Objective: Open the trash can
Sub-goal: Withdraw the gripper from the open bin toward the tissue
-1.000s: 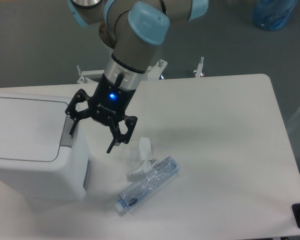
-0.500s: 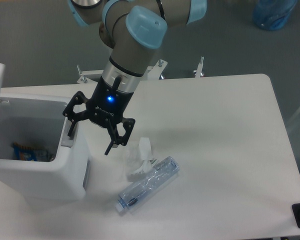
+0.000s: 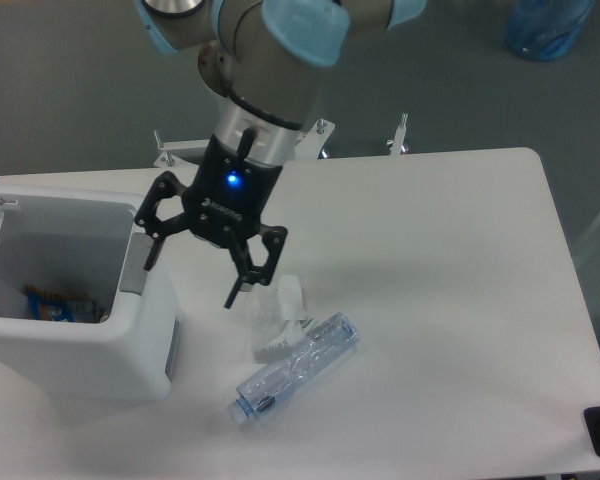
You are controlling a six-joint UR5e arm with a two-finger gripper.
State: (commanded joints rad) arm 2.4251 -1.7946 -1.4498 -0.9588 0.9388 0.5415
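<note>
Your white tabletop (image 3: 450, 260) fills most of the view, with grey floor beyond its far edge. The trash can (image 3: 75, 335) sits at the near left; its cavity is exposed, coloured packaging lying inside, so you may judge the opening done. The lid is out of view apart from a possible sliver at the left edge. The gripper (image 3: 195, 255) hangs just right of the bin's rim, fingers spread and holding nothing, consistent with pressing the grey tab (image 3: 132, 270). A clear plastic bottle (image 3: 295, 368) lies nearby, a crumpled white wrapper (image 3: 277, 315) beside it.
</note>
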